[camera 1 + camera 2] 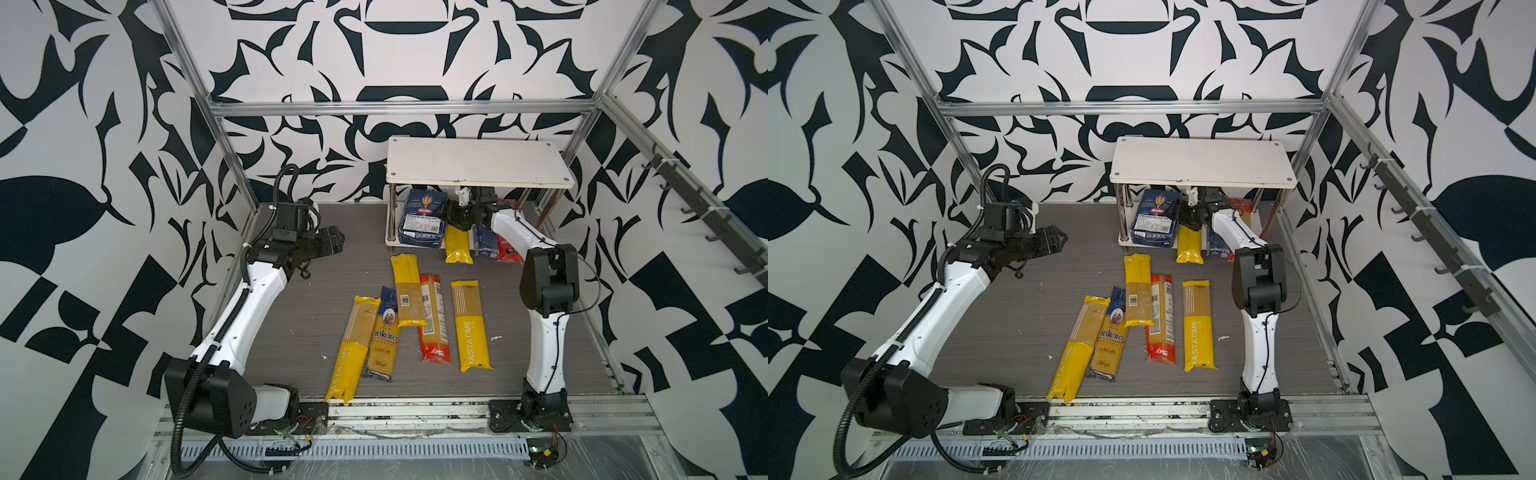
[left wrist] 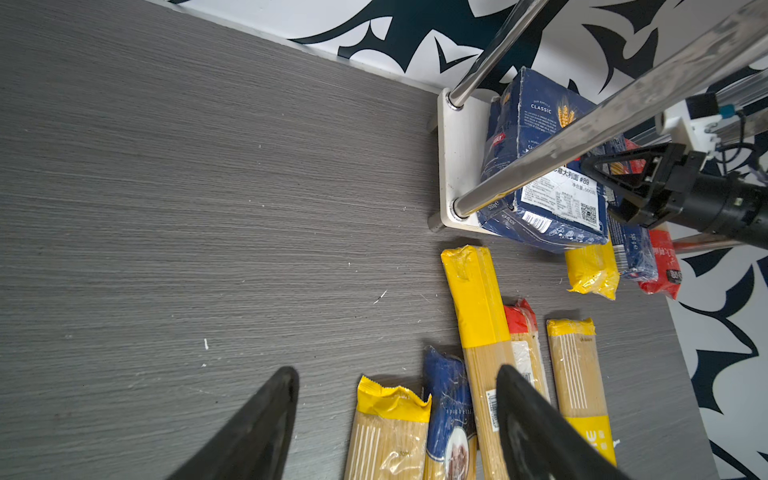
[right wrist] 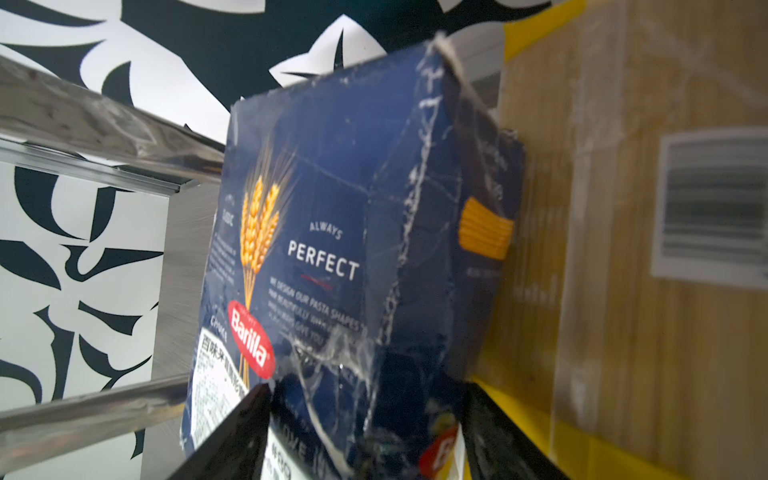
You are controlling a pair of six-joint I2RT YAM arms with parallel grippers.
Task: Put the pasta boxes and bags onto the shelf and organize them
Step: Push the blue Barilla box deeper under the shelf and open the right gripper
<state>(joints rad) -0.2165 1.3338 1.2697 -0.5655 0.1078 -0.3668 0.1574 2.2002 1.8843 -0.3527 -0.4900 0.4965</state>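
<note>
While the right pincer (image 3: 365, 386) is straddling the wide blue box (image 1: 422, 220) on the lower board of the shelf (image 1: 478, 162), I cannot tell whether it is clamping; the left pincer (image 1: 338, 243) is hanging spread, empty. Creased cardboard is likely denting easily, so holding its narrow sides looks safest.

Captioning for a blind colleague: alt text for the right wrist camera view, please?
A dented navy Barilla box fills the frame, its near end between the right gripper's black fingers; whether they grip it is unclear. Chrome shelf posts stand on one side, a clear spaghetti bag with a barcode label on the other.
</note>
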